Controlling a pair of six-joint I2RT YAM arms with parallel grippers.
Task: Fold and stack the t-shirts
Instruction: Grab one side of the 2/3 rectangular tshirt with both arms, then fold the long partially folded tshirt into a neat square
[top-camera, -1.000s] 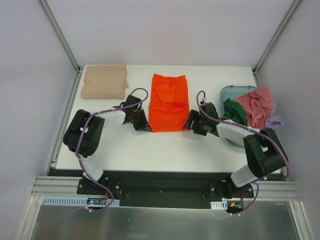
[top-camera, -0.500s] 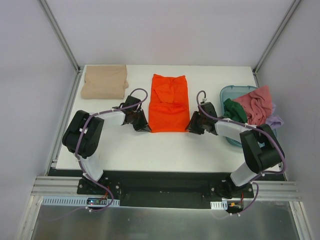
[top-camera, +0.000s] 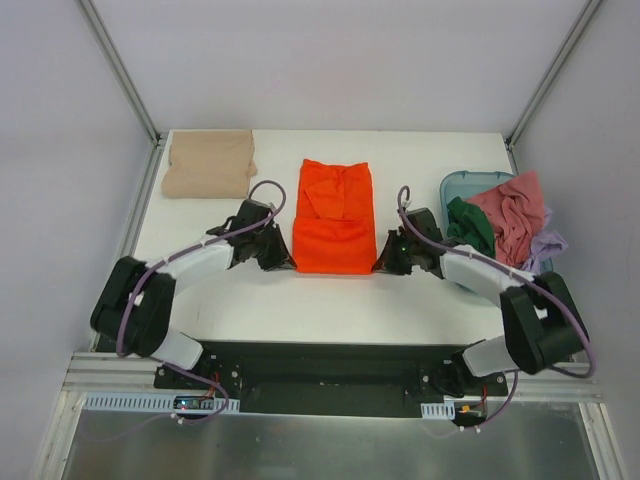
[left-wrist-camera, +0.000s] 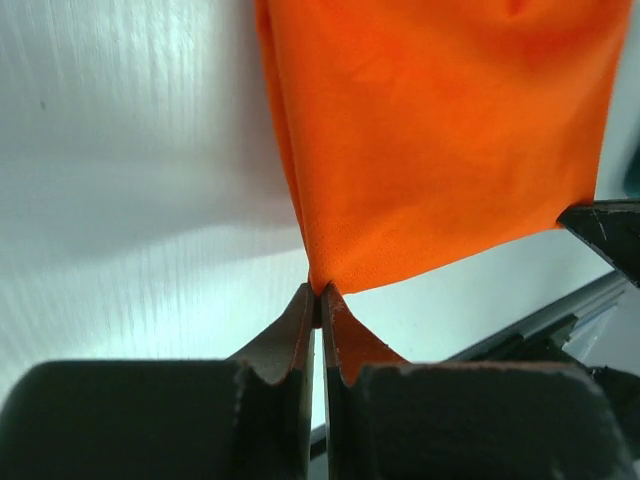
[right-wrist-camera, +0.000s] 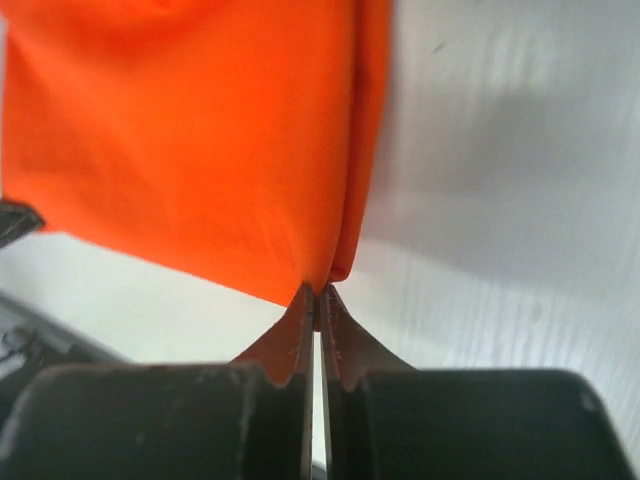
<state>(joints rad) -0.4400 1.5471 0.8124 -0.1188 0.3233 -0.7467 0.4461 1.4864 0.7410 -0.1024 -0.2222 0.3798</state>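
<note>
The bright orange t-shirt (top-camera: 335, 218) lies partly folded in the middle of the white table. My left gripper (top-camera: 286, 266) is shut on its near left corner (left-wrist-camera: 318, 283), and my right gripper (top-camera: 380, 266) is shut on its near right corner (right-wrist-camera: 318, 284). Both wrist views show orange cloth (right-wrist-camera: 200, 130) pinched between the tips and lifted a little off the table. A folded tan-beige t-shirt (top-camera: 209, 165) rests at the back left corner.
A teal plastic tub (top-camera: 462, 190) stands at the right edge, holding pink (top-camera: 512, 213), dark green (top-camera: 470, 224) and lilac (top-camera: 549, 243) garments. A metal frame post (top-camera: 120, 70) rises at each back corner. The table's near edge (top-camera: 330, 340) is well clear of the grippers.
The right gripper has closed on the orange shirt's near right corner. Both grippers have moved toward the near edge, dragging the shirt's front edge with them.
</note>
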